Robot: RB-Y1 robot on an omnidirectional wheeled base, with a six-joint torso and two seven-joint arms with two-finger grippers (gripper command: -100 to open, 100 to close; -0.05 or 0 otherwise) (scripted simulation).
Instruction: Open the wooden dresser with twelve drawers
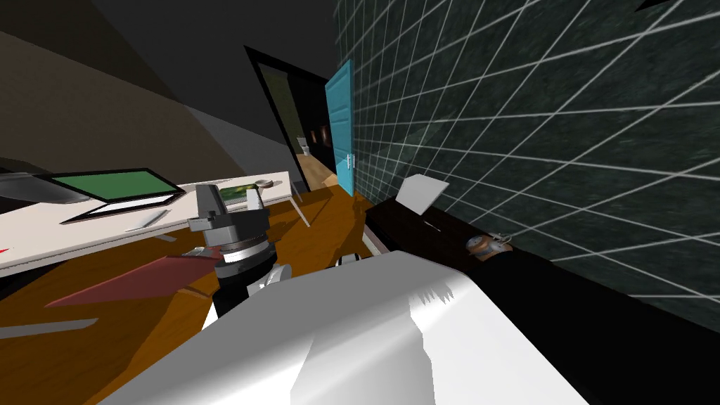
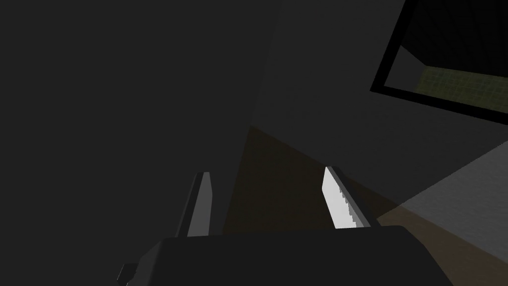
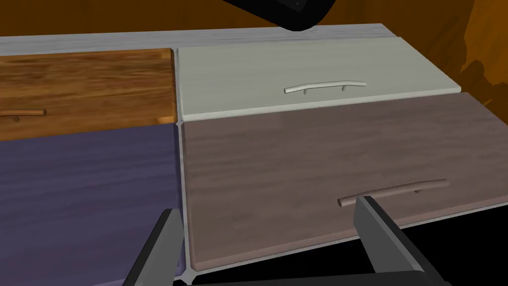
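**line up on the handle before closing**

the dresser (image 3: 198,37) faces the right gripper (image 3: 265,207), whose fingers stand wide apart and hold nothing. between them lies the grey-brown drawer (image 3: 297,154), at the edge of the dresser's face, with the purple drawer (image 3: 84,188) beside it and the pale drawer (image 3: 307,64) beyond. its handle (image 3: 392,191) sits near the drawer's edge by the black area (image 3: 307,258), one end just at a fingertip, so the bar is off to one side of the grip. the bar also seems to run parallel to the line from finger to finger. i judge the hand should slide along until the bar is centred, roll so the fingers straddle its thickness, close, then pull straight out. the left gripper (image 2: 267,171) is raised by a dark wall, fingers apart and empty.
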